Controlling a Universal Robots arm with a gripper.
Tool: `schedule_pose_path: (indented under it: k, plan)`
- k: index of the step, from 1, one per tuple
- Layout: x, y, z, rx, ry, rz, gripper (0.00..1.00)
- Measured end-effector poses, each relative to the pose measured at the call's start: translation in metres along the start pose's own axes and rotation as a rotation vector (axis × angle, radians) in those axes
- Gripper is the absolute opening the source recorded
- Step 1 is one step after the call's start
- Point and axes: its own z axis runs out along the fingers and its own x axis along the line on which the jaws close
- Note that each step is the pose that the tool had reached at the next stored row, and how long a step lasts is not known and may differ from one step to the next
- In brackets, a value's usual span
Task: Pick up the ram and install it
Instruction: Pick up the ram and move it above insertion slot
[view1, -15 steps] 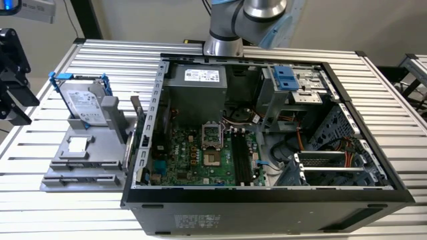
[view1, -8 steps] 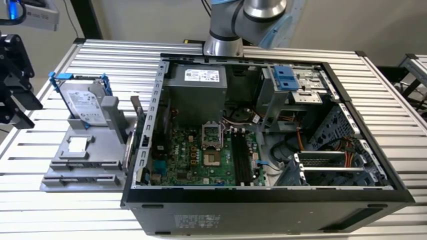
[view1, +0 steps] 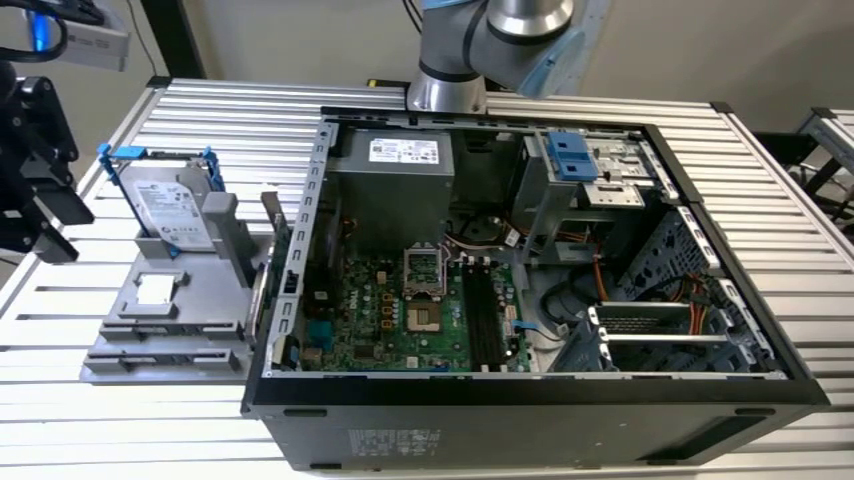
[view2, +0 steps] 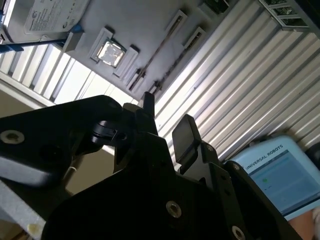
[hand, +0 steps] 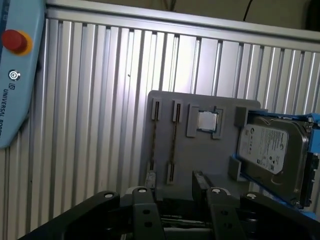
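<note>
Parted claw (view2: 166, 112) faces grey tray (hand: 200, 160) on slatted aluminium table (hand: 100, 100).

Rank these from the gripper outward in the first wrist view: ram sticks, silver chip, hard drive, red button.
1. Ram sticks, in the grey holder by the gripper.
2. Silver chip, mid-holder, and hard drive beside it: too close to call.
3. Red button, on the blue pendant.

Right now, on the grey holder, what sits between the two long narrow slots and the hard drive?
A square silver chip in its recess, shown in the first wrist view, lies between the slots and the hard drive.
</note>
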Motion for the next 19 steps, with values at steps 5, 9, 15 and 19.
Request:
schedule_pose_path:
  k: [5,9,15,19]
  plan:
    - [0.0007,-0.0019,0.0084,0.0002,0.0014,0.008,1.0]
    - [0.0009,-0.0023,0.0134,0.0004,0.0016,0.011,1.0]
    - [0.0014,-0.0024,0.0203,0.0004,0.0022,0.012,1.0]
    - [0.0015,-0.0024,0.0227,0.0005,0.0023,0.013,1.0]
